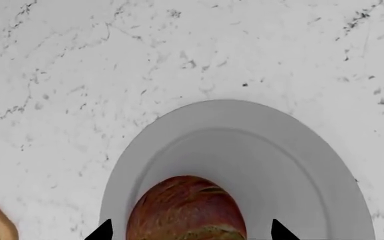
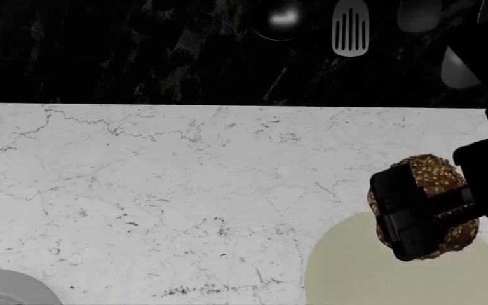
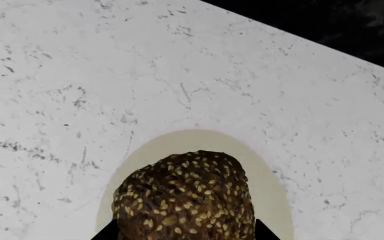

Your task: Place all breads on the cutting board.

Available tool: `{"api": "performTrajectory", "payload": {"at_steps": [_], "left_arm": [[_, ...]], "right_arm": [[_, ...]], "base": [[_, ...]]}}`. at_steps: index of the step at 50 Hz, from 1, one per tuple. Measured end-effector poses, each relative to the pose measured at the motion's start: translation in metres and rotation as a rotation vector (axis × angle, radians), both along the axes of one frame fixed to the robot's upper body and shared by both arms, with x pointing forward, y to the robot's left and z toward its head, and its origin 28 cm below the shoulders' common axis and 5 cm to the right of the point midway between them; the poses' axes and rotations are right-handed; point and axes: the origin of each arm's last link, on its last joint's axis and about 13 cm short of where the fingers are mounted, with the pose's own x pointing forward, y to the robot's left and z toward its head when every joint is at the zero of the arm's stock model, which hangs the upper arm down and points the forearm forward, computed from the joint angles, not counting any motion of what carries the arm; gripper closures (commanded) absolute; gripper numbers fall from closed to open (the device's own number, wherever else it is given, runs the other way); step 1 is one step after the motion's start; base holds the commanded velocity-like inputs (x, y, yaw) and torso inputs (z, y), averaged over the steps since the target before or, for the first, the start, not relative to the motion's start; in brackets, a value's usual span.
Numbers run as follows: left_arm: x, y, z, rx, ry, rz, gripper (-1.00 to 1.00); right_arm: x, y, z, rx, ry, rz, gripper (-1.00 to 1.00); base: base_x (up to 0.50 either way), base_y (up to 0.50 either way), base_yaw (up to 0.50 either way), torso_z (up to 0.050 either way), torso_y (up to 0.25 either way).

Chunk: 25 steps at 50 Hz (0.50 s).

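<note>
Brown rolls: two, one per gripper
Seeded roll (image 2: 434,206): clamped between right gripper (image 2: 420,213) fingers
Striped roll (image 1: 186,209): between left gripper (image 1: 192,234) fingertips, grasp cannot be told

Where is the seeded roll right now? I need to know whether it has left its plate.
In the head view the seeded roll is at the right, gripped in the right pincer above the far edge of the cream plate.

Striped roll (image 1: 186,207) on grey plate (image 1: 245,145)
</note>
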Motion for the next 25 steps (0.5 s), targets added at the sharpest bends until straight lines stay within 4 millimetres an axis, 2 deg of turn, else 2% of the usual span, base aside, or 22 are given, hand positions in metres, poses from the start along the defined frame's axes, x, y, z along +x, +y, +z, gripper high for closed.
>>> {"api": "performTrajectory", "payload": {"at_steps": [25], "left_arm": [[0.009, 0.006, -0.019, 0.004, 0.035, 0.028, -1.0]], "right_arm": [[0.001, 0.0, -0.007, -0.008, 0.015, 0.0, 1.0]], "base": [[0.0, 0.0, 0.0, 0.0, 0.0]]}}
